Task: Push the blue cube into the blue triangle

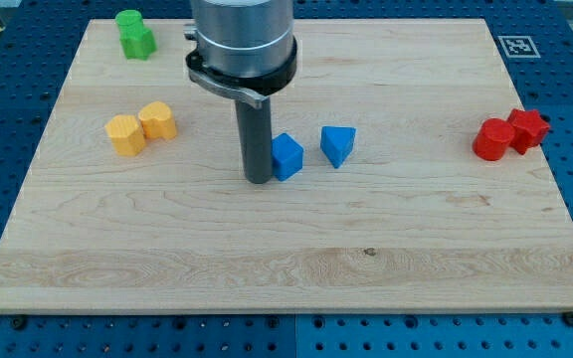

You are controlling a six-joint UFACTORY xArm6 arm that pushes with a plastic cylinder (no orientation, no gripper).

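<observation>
The blue cube sits near the middle of the wooden board. The blue triangle lies a short gap to its right, not touching it. My rod comes down from the arm's grey body at the view's top, and my tip rests on the board right against the cube's left side.
Two green blocks sit at the top left. A yellow block and an orange-yellow block sit together at the left. A red cylinder and a red star-like block sit at the right. The board's edge borders a blue table.
</observation>
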